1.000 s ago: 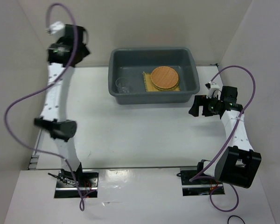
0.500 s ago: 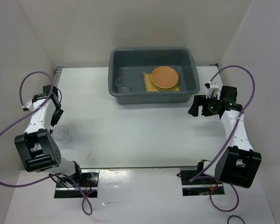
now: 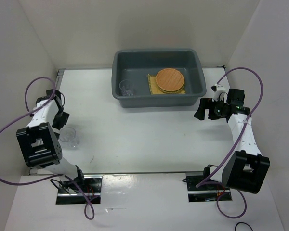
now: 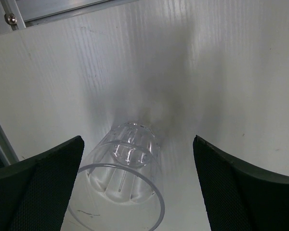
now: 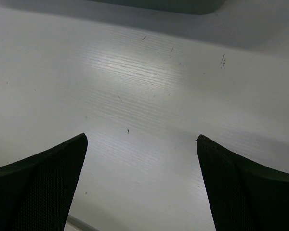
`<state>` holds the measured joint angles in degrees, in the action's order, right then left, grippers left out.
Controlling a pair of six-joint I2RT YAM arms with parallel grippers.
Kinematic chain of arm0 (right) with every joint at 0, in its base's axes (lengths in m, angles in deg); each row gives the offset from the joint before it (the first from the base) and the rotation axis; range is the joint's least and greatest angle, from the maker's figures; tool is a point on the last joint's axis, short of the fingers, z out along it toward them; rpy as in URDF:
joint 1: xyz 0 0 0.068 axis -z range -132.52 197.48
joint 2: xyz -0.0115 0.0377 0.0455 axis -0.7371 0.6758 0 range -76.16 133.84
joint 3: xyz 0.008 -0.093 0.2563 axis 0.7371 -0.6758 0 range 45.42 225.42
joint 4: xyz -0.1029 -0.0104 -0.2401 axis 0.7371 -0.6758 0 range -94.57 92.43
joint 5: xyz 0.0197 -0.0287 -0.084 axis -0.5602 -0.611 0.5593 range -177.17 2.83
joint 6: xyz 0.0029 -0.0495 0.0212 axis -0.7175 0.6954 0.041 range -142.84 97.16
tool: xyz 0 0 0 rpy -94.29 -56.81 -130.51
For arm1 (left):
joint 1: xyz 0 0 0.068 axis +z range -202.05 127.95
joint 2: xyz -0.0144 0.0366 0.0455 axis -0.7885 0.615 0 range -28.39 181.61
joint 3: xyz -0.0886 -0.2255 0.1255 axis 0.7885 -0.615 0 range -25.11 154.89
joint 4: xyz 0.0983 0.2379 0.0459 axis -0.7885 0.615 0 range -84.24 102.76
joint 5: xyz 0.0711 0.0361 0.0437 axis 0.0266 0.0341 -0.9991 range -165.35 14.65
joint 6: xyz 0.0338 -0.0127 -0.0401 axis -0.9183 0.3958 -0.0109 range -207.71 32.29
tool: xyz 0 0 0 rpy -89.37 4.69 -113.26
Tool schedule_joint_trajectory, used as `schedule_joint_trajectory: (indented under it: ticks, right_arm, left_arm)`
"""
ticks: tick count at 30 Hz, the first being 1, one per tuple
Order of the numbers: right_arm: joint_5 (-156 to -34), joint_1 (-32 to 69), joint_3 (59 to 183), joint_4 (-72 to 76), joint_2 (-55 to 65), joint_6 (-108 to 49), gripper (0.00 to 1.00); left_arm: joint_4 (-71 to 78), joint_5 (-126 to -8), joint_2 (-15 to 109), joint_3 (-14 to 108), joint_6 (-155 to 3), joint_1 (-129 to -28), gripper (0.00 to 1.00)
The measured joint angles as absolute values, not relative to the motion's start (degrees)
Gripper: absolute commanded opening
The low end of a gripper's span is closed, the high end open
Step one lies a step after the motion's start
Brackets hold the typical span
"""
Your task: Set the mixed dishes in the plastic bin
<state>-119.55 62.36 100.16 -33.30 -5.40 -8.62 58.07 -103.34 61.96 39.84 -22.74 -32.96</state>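
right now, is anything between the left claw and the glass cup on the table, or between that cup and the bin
Nothing visible. The open left claw hovers right by the glass cup with no object between them, and only bare table lies between the cup and the grey bin.

Mat in the bin, mostly hidden under the disc, only its left and near edges showing; cup well left of the bin, rim cut by the left wrist view's bottom edge; bin, a sliver at the right wrist view's top edge.
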Motion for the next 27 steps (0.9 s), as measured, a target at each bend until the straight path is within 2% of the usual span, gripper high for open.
schedule_joint_trajectory:
  ticks: [5,10,18,25,27]
  right_arm:
    - [-119.53,62.36,100.16,-33.28,-5.4,-8.62,0.98]
    - [-119.53,62.36,100.16,-33.25,-4.85,-8.62,0.98]
    - [-119.53,62.36,100.16,-33.23,-4.63,-8.62,0.98]
    - [-119.53,62.36,100.16,-33.21,-4.63,-8.62,0.98]
    - [-119.53,62.36,100.16,-33.21,-4.63,-8.62,0.98]
  left_arm:
    - [59.93,-105.5,60.93,44.25,-22.5,-34.46,1.0]
    - [58.33,-106.27,54.88,48.32,-20.91,-39.64,1.0]
    - [57.92,-102.6,55.14,37.3,-15.29,-43.36,1.0]
    - [56.19,-100.34,59.55,36.36,-15.49,-43.36,1.0]
    - [55.51,-100.02,60.1,36.36,-15.62,-43.36,0.94]
